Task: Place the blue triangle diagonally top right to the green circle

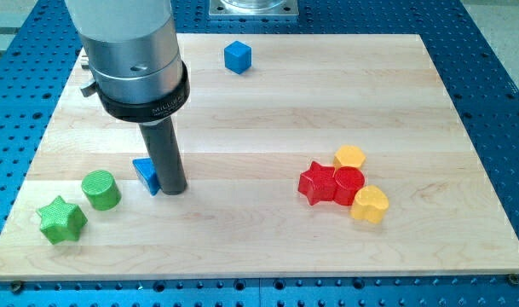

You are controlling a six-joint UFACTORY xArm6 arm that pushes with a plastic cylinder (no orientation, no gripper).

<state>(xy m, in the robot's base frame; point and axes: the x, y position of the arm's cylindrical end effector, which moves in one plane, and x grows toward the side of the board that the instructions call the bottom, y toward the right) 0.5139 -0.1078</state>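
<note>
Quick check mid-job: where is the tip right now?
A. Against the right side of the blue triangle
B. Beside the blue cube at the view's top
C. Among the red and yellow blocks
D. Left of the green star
A: my tip stands right at the blue triangle's right side, with the green circle off to the triangle's left.
</note>
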